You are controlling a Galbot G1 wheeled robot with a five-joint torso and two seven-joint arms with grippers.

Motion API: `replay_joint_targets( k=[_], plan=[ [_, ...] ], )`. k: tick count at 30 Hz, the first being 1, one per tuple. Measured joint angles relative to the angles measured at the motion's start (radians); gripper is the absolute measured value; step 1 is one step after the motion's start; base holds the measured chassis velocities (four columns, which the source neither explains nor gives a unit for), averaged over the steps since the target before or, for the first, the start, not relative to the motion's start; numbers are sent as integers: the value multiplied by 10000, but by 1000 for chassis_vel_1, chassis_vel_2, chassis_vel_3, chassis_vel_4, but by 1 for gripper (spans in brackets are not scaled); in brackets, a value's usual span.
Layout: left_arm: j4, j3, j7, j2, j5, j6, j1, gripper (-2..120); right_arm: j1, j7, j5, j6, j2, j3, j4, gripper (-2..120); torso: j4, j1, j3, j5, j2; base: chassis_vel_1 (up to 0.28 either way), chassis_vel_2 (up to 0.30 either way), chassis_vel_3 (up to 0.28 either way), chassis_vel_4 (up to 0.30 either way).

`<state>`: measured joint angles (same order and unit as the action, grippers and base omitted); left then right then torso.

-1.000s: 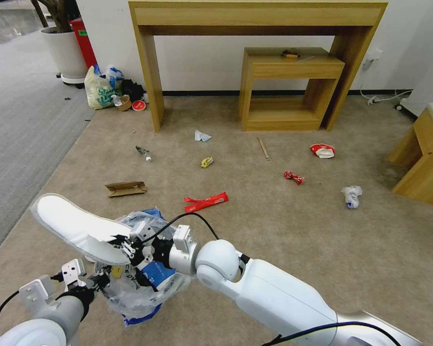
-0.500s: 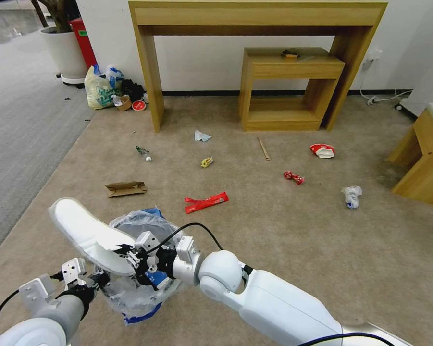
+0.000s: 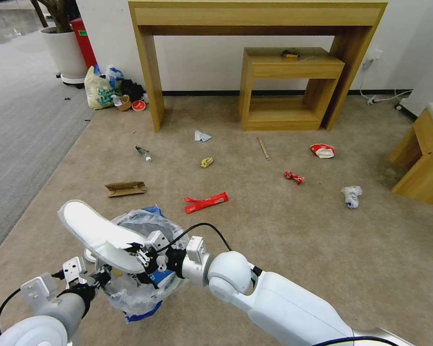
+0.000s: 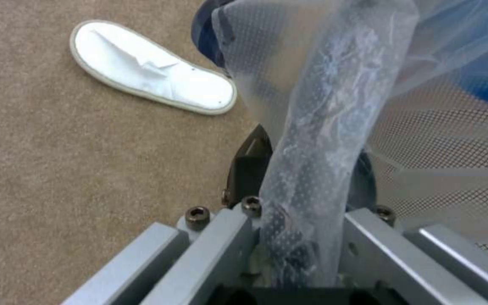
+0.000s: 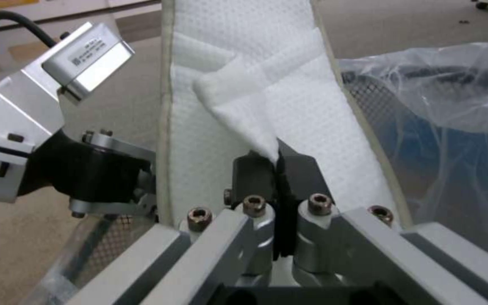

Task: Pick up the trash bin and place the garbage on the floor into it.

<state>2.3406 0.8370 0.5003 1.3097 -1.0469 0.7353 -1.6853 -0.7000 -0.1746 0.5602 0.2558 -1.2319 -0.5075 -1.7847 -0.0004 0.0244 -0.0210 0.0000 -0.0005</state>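
Jaws on my right gripper [image 5: 278, 169] are pinched tight on the torn upper of a white slipper [image 3: 98, 233], holding it tilted over the trash bin [image 3: 142, 269]. Left gripper [image 4: 306, 169] jaws clamp the bin's rim and plastic liner (bin is off the carpet, near my base). 2nd slipper [image 4: 151, 67] lies on the floor [image 3: 298, 230] just beside the bin; wrappers and cardboard [image 3: 126, 188] farther out.

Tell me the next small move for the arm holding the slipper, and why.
Probably swing the slipper further over the trash bin before opening. The right gripper pinches its upper flap above the bin's rim, and part of the sole is over the lined opening. The left gripper holds the rim.
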Motion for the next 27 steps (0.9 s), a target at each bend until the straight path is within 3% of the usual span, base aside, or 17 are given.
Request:
replay_joint_targets(
  k=[4, 8, 10, 12, 23, 25, 27],
  plan=[
    [0, 18, 4, -11, -10, 0, -2, 0, -49, 15, -54, 27, 55, 54, -45, 1, 0, 0, 0, 0, 0, 0, 0, 0, 0],
    [0, 21, 3, -12, -13, 0, -9, 0, -85, 26, -112, 16, 125, 61, -90, 10, 1, 1, 0, 0, 0, 0, 0, 0, 0],
    [9, 21, 4, -6, -16, 0, -15, 0, -118, -41, -211, -84, 239, 62, -138, 22, 0, 0, 0, 0, 0, 0, 0, 0, 0],
    [13, 21, 3, -6, -16, 0, -16, 0, -125, -42, -221, -95, 251, 63, -153, 25, 0, 0, 0, 0, 0, 0, 0, 0, 0],
    [78, 50, -28, -28, 39, 0, -76, 0, -227, 119, -207, -45, 234, 197, -344, 70, 0, 0, 0, -1, 0, 0, 0, 0, 0],
    [78, 58, -31, -30, 49, 0, -82, 0, -236, 140, -190, -21, 238, 221, -367, 72, 0, 0, 0, -1, 0, 0, 0, 0, 0],
    [83, 53, -45, -39, 64, 0, -86, 0, -284, 175, -177, 5, 291, 280, -401, 86, 1, 1, 0, -1, 0, 0, 0, 0, 0]
  ],
)
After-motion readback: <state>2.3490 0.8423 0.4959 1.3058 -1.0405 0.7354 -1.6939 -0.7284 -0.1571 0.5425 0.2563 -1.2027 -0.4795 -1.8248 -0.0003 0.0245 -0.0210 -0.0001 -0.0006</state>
